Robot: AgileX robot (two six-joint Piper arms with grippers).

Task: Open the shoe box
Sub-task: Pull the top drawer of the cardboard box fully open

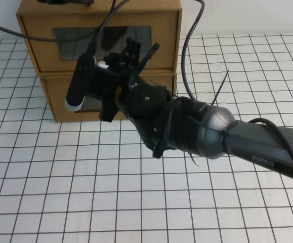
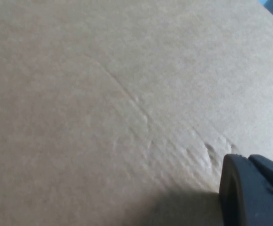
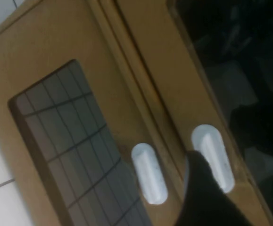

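Shoe box [image 1: 52, 98] on grid table [image 1: 85, 177]; right gripper [image 3: 181, 165] spread at front; left gripper [image 2: 254, 193] against box, state unclear.

Matt cardboard shoe box [image 1: 164, 43], glossy window [image 1: 68, 38]

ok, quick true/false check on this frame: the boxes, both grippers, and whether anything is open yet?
1. Two cardboard boxes are stacked, the upper box on the lower box. True.
2. The right gripper is at the boxes' front, jaws apart, holding nothing. True.
3. The upper box's windowed front hangs open. False: it sits shut, flush with the box.
4. The left gripper rests on the table beside the boxes. False: it is close against plain cardboard; whether it touches cannot be told.
5. The table is bare wood. False: it is white with a dark grid.
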